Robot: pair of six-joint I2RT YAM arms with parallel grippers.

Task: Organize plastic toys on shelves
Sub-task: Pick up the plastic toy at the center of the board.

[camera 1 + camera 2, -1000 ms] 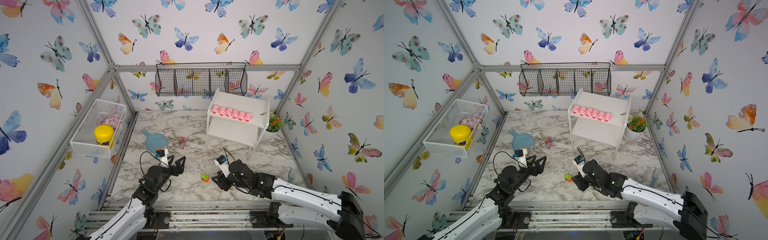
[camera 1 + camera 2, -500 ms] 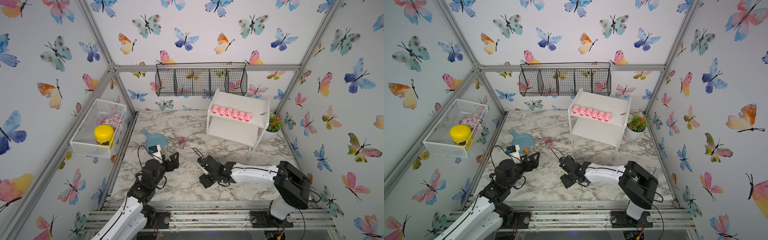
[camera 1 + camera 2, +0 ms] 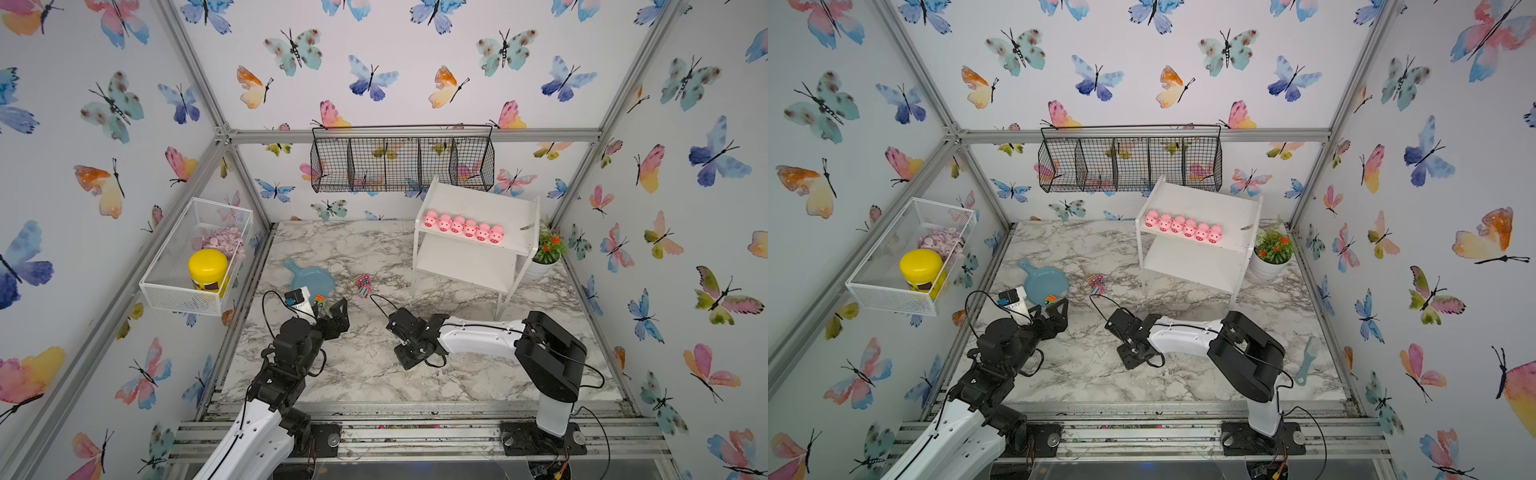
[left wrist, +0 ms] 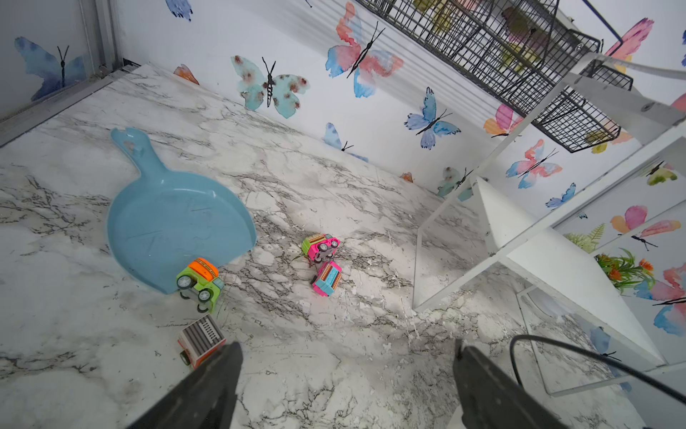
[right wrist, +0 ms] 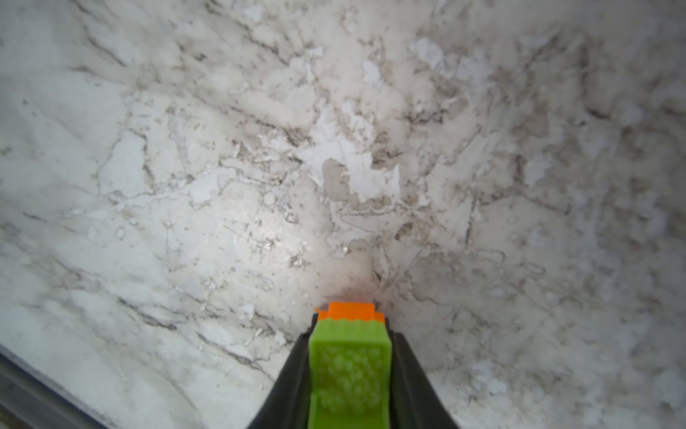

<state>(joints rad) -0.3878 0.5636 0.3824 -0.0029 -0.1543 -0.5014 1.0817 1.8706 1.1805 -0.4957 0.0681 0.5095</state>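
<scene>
Several pink pigs (image 3: 463,226) (image 3: 1183,227) stand in a row on the top board of the white shelf (image 3: 478,199) (image 3: 1204,203). My right gripper (image 5: 349,334) is shut on a green-and-orange truck (image 5: 349,356), pointing down close over the marble at the front middle. The left gripper (image 4: 345,356) is open and holds nothing. A white-and-orange truck (image 4: 200,340) lies right by one of its fingers. A green-and-orange truck (image 4: 198,284) rests against the blue dish. A green-and-pink truck (image 4: 320,247) and a pink-and-blue truck (image 4: 326,278) lie together (image 3: 363,284) mid-table.
A blue pan-shaped dish (image 3: 309,278) lies at the left. The white mesh basket (image 3: 195,253) with a yellow jar hangs on the left wall. A black wire basket (image 3: 401,160) hangs at the back. A potted plant (image 3: 548,249) stands right of the shelf, and a blue comb (image 3: 1304,361) lies at the front right.
My right arm swung left over the green-and-orange truck on the marble and closed on it. The left gripper moved toward the blue dish and opened wider.
</scene>
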